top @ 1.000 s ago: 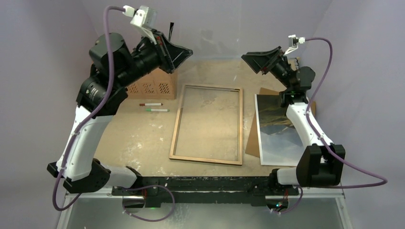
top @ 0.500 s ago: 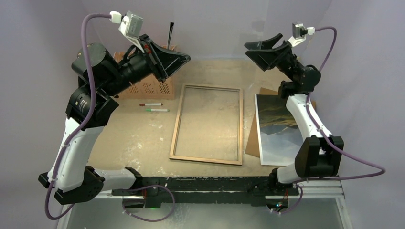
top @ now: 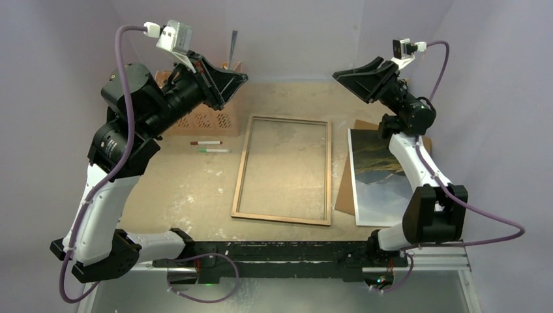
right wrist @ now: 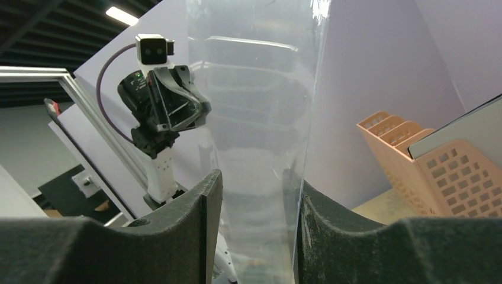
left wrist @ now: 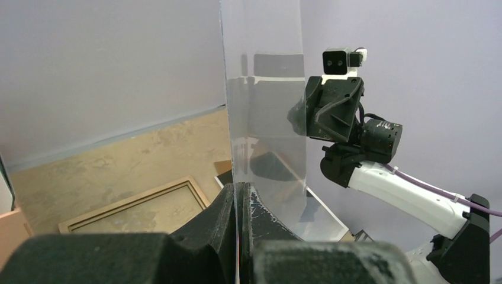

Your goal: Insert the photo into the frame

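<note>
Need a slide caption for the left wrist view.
Left gripper clamps a clear pane upright; the frame lies flat on the table beyond, right arm opposite.

Table (top: 189, 195): sandy, mottled surface, enclosed by pale purple walls (top: 293, 26). Peach perforated basket (top: 207, 119): stands on the table beneath and just behind the left gripper (top: 241, 77), on its outer side. A dark slim item (top: 233, 42) rises upright from it; identity cannot be determined. Red-capped marker (top: 206, 142) and green-capped marker (top: 214, 150): lying flat, parallel, just beside each other, below the left gripper and nearer the bases than the basket. Brown backing board (top: 343, 189): flat, below the right gripper (top: 339, 76), only its inner edge and far corner showing.
</note>
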Robot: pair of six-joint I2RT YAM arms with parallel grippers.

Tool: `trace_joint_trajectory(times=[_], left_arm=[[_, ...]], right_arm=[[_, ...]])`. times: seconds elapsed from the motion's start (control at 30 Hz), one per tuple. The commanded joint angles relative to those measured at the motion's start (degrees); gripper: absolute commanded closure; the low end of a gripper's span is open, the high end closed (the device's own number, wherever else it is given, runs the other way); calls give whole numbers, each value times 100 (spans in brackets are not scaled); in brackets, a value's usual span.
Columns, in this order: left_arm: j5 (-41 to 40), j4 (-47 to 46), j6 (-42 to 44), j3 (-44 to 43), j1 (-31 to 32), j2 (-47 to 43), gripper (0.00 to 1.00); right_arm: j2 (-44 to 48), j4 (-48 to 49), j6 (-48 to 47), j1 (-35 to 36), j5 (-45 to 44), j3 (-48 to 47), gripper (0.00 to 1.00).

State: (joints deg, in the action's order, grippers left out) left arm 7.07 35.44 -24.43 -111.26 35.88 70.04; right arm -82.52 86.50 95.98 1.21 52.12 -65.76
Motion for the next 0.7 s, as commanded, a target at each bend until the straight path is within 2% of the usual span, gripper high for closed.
trace_joint_trajectory(times=[0.0,0.13,0.27,0.33,0.53,0.57,0.67], left_arm=[[-290,-114,186,34,-15,-137,100],[-186,-131,208,189,-19,-238,100],[-162,-132,227,316,-11,-295,100],[-171,-132,236,339,-13,-319,100],[-333,-102,238,478,-16,-397,100],[-368,-107,225,539,-15,-415,100],[-563,-95,194,777,-14,-507,82]], right_arm=[[-6,1818,224,-7,53,-44,55],[46,1615,81,-7,88,-116,52],[99,1418,-53,-8,66,-103,54],[140,1296,-150,-9,38,-52,61],[343,687,-659,-22,44,133,100],[412,477,-765,-20,32,174,100],[577,82,-1080,-25,-18,339,100]])
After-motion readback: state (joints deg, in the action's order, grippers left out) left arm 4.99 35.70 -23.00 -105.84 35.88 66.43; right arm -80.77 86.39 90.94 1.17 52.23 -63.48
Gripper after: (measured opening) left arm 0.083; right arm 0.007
